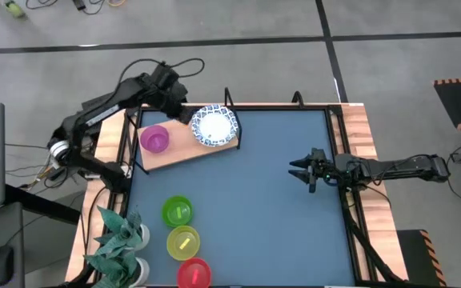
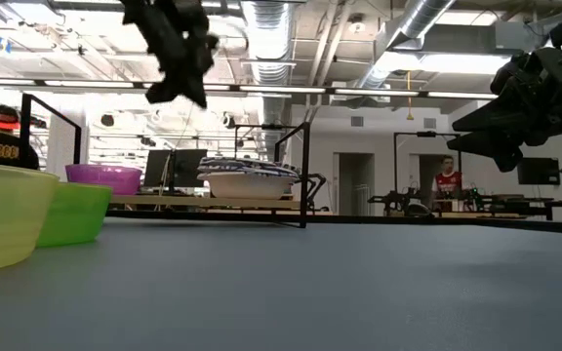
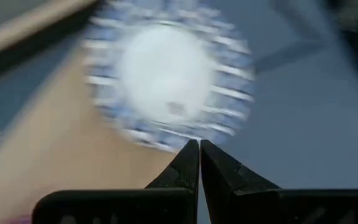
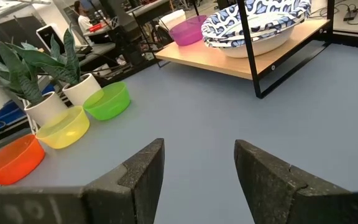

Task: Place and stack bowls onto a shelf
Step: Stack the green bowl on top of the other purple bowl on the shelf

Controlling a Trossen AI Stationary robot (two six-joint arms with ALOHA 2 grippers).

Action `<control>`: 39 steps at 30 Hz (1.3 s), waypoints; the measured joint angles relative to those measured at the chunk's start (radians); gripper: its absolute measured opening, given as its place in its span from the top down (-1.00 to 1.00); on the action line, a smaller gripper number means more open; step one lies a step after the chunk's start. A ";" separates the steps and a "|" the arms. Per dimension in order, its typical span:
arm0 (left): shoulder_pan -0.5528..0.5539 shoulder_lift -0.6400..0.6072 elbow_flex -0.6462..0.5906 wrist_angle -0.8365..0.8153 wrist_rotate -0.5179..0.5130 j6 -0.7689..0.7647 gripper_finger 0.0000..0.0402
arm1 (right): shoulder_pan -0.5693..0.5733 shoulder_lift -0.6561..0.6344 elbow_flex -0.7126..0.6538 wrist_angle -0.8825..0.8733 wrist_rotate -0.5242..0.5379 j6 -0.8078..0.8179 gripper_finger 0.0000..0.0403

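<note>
A stack of white bowls with blue patterned rims (image 1: 214,126) sits on the light-wood shelf (image 1: 184,150), with the purple bowl (image 1: 154,138) beside it on the same board. The stack also shows in the left wrist view (image 3: 169,78) and the right wrist view (image 4: 257,25). Green (image 1: 177,211), yellow (image 1: 183,242) and red (image 1: 194,274) bowls stand in a row on the tabletop near its left near corner. My left gripper (image 3: 199,149) is shut and hovers above the shelf just left of the stack, touching nothing. My right gripper (image 4: 197,165) is open, over the table's right side.
Two potted leafy plants (image 1: 118,240) stand at the table's left near corner beside the loose bowls. The shelf's black metal supports (image 4: 252,50) rise around the stack. The dark blue-grey tabletop (image 1: 254,208) stretches between the arms. People show in the room behind (image 2: 445,180).
</note>
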 joint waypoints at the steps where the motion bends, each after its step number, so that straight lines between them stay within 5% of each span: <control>1: -0.029 -0.020 0.000 -0.002 0.025 0.006 0.99 | 0.000 0.000 0.000 0.000 0.000 0.000 -0.09; 8: -0.355 -0.084 0.000 -0.020 -0.036 0.101 0.71 | 0.000 0.000 0.000 0.000 0.000 0.000 -0.09; 16: -0.648 0.007 0.000 -0.109 -0.252 0.128 0.28 | 0.000 0.000 0.000 0.000 0.000 0.000 -0.09; 23: -0.753 0.147 -0.047 -0.254 -0.268 0.207 0.21 | 0.000 0.000 0.000 0.000 0.000 0.000 -0.09; 39: -0.799 0.163 -0.347 -0.055 -0.189 0.295 0.21 | 0.000 0.000 0.000 0.000 -0.002 0.001 -0.09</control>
